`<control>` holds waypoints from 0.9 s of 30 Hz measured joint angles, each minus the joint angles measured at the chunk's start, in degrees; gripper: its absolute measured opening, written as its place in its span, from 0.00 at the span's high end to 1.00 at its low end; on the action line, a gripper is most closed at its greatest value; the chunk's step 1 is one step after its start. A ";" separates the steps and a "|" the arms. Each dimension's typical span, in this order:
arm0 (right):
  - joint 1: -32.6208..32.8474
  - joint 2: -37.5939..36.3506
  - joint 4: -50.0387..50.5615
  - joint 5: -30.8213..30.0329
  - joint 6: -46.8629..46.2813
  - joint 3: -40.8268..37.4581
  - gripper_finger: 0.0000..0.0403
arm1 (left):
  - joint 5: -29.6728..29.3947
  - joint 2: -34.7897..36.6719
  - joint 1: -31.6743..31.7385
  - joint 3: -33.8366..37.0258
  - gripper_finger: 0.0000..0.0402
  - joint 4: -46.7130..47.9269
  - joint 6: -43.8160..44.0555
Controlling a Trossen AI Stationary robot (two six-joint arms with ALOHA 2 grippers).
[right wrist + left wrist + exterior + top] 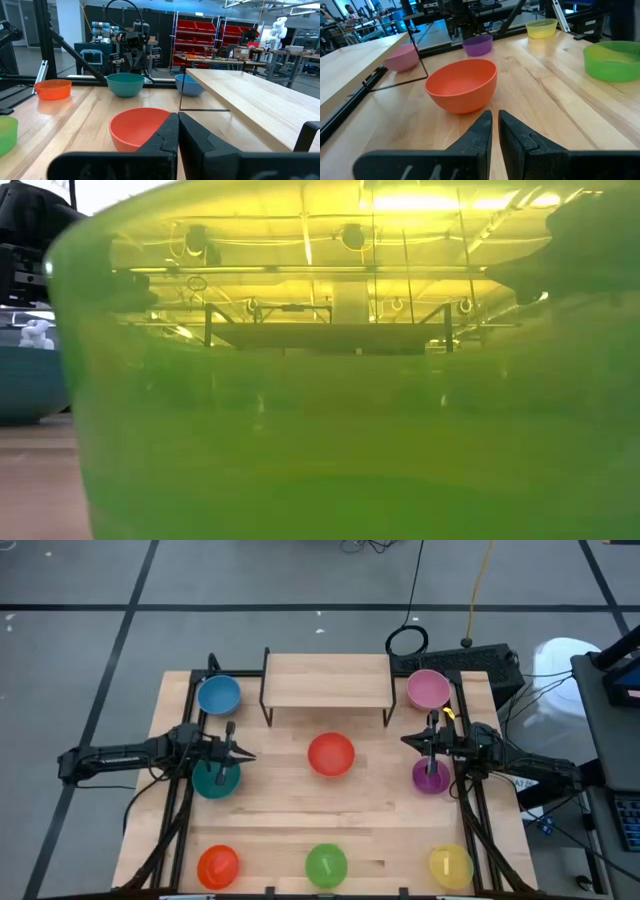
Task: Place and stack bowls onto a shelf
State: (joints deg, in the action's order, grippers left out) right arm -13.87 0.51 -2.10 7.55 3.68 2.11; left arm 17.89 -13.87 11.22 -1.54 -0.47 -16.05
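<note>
Red bowl point(331, 755) lies between left hand point(246, 755) and right hand point(408, 740).

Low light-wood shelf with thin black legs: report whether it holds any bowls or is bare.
Bare. In the high view the low light-wood shelf with thin black legs shows only plain board; no bowl sits on it.

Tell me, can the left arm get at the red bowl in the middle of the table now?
Probably yes. The left gripper points toward the red bowl, with only bare table between them.

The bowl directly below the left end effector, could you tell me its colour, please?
Teal bowl; the high view shows it best.
</note>
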 joint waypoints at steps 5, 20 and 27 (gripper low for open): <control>0.00 0.00 0.01 0.00 0.00 0.00 1.00 | -0.01 0.00 -0.01 0.00 0.91 -0.02 0.01; 0.00 -0.01 0.00 0.00 0.00 0.00 1.00 | -0.01 0.00 -0.01 -0.01 0.91 -0.02 0.01; 0.00 0.00 -0.01 0.00 1.98 0.02 1.00 | -0.13 0.00 0.00 -0.02 0.91 -0.01 -0.81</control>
State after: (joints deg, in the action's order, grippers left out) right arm -13.87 0.51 -2.11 7.55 5.66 2.13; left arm 17.76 -13.87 11.22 -1.56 -0.48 -16.86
